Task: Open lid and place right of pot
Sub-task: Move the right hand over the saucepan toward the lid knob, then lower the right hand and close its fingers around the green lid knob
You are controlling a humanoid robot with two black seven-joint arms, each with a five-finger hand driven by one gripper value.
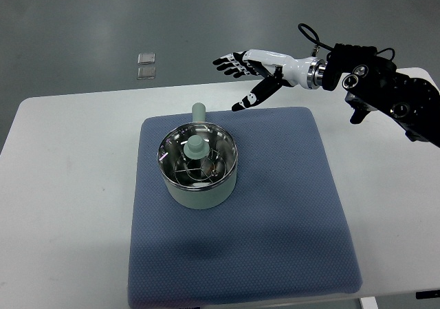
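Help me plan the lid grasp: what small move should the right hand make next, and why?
Probably bring the right hand down and toward the left, over the lid knob. The hand is open and empty, up beyond the mat's far edge, while the glass lid still sits on the pot. The mat to the pot's right is free for setting it down.

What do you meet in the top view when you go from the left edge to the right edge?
White table → blue mat left edge → pot with its lid on → right hand, open above the mat's far edge → black arm.
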